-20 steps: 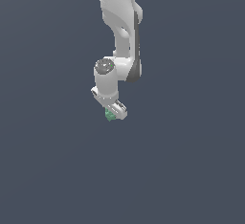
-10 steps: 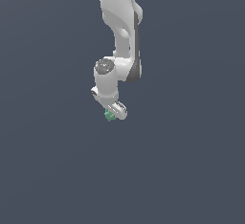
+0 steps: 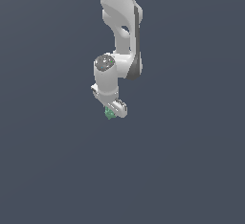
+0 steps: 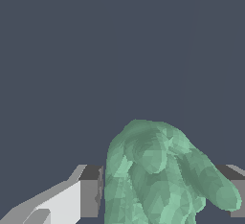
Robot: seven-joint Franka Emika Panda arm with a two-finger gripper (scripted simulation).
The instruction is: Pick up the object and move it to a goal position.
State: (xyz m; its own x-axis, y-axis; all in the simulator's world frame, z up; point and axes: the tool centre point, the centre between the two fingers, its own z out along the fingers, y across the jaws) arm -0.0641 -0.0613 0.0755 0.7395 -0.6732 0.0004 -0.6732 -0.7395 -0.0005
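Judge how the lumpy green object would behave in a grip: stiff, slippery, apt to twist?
The green object probably stays stiff, its lobes keeping shape between the claw pads. Its rounded bumps suggest few flat contacts, so it may twist. It looks light: small beside the claw.

1 green object, 1 gripper

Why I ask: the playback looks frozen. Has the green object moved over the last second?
Yes. In the exterior view the green object sits slightly higher in the frame, at the gripper below the arm, jaws closed on it.
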